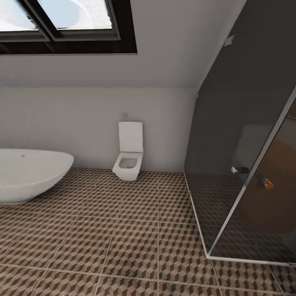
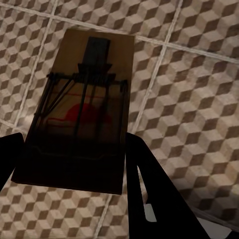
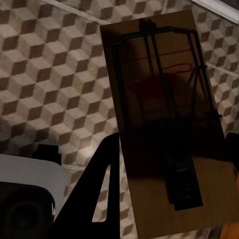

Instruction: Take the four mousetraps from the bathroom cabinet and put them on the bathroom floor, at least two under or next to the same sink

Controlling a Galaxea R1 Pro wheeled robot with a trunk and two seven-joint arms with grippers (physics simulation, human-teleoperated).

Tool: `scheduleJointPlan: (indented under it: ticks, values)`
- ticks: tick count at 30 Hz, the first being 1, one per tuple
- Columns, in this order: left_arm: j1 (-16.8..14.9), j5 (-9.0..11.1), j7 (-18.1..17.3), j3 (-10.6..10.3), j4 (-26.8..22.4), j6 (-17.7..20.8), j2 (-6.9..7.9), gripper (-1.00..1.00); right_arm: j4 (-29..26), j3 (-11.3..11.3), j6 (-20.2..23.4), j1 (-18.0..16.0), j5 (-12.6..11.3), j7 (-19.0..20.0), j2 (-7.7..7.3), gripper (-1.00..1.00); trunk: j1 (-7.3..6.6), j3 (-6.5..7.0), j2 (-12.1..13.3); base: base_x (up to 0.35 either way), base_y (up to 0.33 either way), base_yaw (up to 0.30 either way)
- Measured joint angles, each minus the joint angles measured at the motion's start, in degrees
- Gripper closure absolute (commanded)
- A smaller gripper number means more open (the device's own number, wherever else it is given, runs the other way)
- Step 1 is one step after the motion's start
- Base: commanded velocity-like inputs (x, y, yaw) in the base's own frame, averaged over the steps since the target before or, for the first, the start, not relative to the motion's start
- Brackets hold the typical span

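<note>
Left wrist view: left gripper pinching a mousetrap above the bathroom floor; right gripper likewise pinching a second mousetrap

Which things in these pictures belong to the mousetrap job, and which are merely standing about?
Job: mousetrap in the left gripper; mousetrap in the right gripper; bathroom floor.
Standing about: bathtub; toilet; glass shower screen; window.

Bathroom: toilet, bathtub
</note>
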Motion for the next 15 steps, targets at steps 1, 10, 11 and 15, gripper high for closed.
scheduleJointPlan:
  ticks: [1,10,11,15]
  values:
    - [0.0,0.0,0.0,0.0,0.0,0.0,0.01,1.0,0.0,0.0,-0.02,0.0,0.0,0.02,-0.01,1.0,0.0,-0.01,0.0,0.0,0.0,0.061]
    - [0.0,0.0,0.0,0.0,-0.16,-0.13,-0.08,1.0,0.17,0.24,-0.1,0.01,0.45,0.55,-0.53,1.0,0.0,-0.02,0.0,0.0,0.0,0.014]
    - [0.0,0.0,0.0,0.0,-0.17,-0.13,-0.1,1.0,0.17,0.25,-0.09,0.01,0.48,0.58,-0.54,1.0,0.0,-0.02,0.0,0.0,0.0,0.0]
    - [0.01,0.01,0.0,0.0,-0.17,-0.14,-0.12,1.0,0.17,0.27,-0.16,0.02,0.55,0.61,-0.45,1.0,0.0,-0.02,0.0,0.082,0.021,0.0]
